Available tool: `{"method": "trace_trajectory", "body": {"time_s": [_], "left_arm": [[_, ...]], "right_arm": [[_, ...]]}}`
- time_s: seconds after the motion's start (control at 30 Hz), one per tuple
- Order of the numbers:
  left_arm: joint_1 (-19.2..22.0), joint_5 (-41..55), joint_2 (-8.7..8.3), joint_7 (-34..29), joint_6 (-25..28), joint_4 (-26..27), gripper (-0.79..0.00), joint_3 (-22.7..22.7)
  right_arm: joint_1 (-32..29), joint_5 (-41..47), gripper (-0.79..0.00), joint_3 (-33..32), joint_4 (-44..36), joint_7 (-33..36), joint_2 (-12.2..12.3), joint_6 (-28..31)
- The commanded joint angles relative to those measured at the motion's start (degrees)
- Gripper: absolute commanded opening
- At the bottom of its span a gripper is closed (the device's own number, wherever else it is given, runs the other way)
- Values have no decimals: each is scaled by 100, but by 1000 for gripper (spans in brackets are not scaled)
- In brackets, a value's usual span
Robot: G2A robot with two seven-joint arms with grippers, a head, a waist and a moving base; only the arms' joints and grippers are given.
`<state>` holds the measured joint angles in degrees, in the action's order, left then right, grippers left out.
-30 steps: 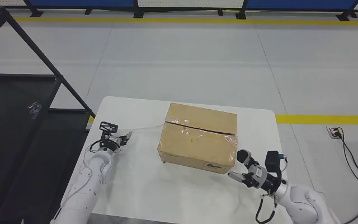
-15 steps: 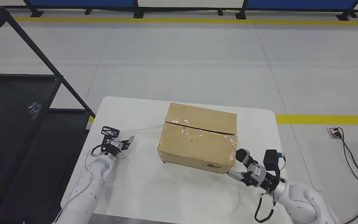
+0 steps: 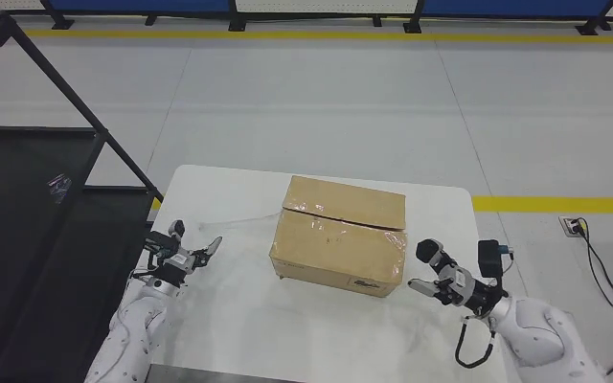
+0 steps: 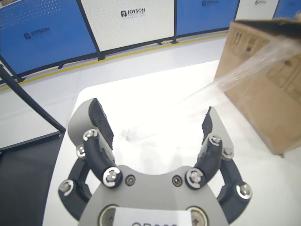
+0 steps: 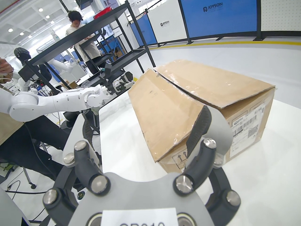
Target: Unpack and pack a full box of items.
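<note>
While box sits on table — left jaws apart, right jaws apart, empty.

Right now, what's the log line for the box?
left gripper: open | right gripper: open | box: flaps down | tape strip: trailing off box

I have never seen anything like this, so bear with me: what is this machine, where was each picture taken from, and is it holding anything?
It is a robot with two arms, each ending in a claw. One picture looks down from above the arms; the other two come from cameras on the wrists, each showing its own claw. On the white table stands a cardboard box, flaps down. A strip of clear tape trails from it toward the left claw. That claw and the right claw are open, holding nothing.
</note>
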<state>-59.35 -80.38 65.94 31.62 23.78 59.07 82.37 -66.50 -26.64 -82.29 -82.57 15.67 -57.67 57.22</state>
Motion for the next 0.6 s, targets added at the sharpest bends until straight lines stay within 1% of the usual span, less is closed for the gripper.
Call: {"method": "trace_trajectory", "body": {"time_s": [0.0,0.1,0.23,0.33,0.43,0.57], "left_arm": [[-482,90,-62,-44,237,752,0,216],[-960,387,-109,-22,444,1443,0,471],[-1345,1023,-115,39,695,1979,0,665],[-1493,1348,-117,67,882,2183,0,741],[-1576,1521,-122,53,1025,2298,0,789],[-1616,1629,-104,6,744,2385,0,816]], "right_arm": [[270,503,0,148,248,371,9,-77],[642,1346,0,406,599,961,21,-144],[1065,2276,0,647,1030,1776,49,-322],[1324,2776,0,783,1290,2303,63,-513],[1513,3169,0,892,1520,2678,65,-655],[1694,3510,0,1018,1762,3040,60,-660]]}}
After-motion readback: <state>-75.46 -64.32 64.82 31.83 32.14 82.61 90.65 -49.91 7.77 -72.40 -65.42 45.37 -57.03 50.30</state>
